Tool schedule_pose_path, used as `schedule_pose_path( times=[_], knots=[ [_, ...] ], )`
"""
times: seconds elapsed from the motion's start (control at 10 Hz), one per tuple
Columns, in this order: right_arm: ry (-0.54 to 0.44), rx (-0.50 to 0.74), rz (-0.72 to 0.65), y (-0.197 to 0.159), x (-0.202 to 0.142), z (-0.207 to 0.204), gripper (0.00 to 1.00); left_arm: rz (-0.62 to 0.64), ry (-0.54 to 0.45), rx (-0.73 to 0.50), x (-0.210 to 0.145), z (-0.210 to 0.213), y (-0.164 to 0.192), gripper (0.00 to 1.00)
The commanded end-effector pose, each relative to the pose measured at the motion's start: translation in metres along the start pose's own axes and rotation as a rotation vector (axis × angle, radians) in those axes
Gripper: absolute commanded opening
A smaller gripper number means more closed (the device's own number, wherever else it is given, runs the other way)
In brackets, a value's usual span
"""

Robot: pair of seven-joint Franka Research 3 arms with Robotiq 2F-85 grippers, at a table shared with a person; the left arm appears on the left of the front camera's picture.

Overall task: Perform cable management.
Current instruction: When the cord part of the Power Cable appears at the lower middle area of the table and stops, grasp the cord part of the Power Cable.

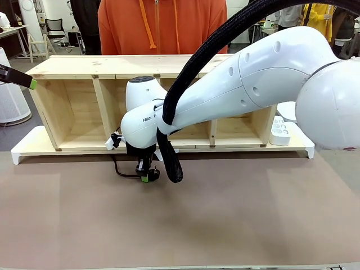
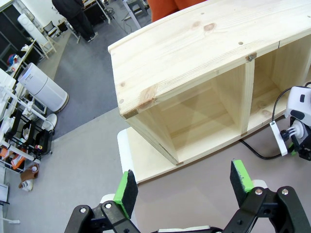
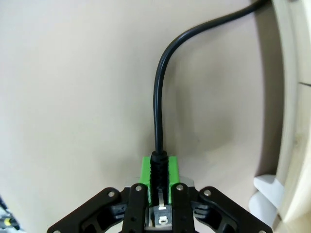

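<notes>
**Robot Arm Holds Cord by Its End in Front of Shelf**

The right arm (image 1: 253, 84) reaches across the middle of the worktop (image 1: 236, 214). Its right jaws sit low, just in front of a wooden shelf (image 1: 79, 67), and are closed tight on the thick ribbed end of the cable (image 3: 156, 97). Gripping the cord at its end rather than mid-length looks deliberate, since from there the loose tail can be steered wherever the tidying calls for. The rest of the cable lies on the worktop and curves back toward the shelf's base. The left jaws hang high off the shelf's left corner, wide apart and holding nothing, apparently parked clear of the work. A person (image 1: 163, 22) in an orange hooded top stands behind the shelf.

The right wrist view gives the grip itself: the cord pinched between green pads (image 3: 171, 167), a detail the wrist hides from the front. The left wrist view, looking down, traces the cord along the worktop to the shelf's lower front edge. The front view places both arms and the person.
</notes>
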State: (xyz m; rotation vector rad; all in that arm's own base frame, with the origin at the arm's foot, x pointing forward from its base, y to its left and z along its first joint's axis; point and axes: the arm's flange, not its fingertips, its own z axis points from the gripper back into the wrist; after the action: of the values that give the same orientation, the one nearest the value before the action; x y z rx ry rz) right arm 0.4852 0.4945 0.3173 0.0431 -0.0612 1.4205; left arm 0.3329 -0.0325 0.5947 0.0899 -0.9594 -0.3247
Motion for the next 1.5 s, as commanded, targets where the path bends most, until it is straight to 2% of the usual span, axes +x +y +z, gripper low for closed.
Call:
schedule_pose_path(
  times=[0.0, 1.0, 1.4],
  knots=[
    [0.01, -0.096, -0.057, 0.018, -0.016, 0.019, 0.0, -0.001, -0.006, 0.004, 0.001, -0.001, 0.0, 1.0],
    [-0.017, -0.285, -0.226, 0.068, -0.069, 0.087, 0.0, -0.001, -0.006, 0.004, 0.001, -0.001, 0.0, 1.0],
    [-0.055, -0.397, -0.234, 0.104, -0.08, 0.119, 0.0, -0.001, -0.006, 0.004, 0.001, -0.001, 0.0, 1.0]
  ],
)
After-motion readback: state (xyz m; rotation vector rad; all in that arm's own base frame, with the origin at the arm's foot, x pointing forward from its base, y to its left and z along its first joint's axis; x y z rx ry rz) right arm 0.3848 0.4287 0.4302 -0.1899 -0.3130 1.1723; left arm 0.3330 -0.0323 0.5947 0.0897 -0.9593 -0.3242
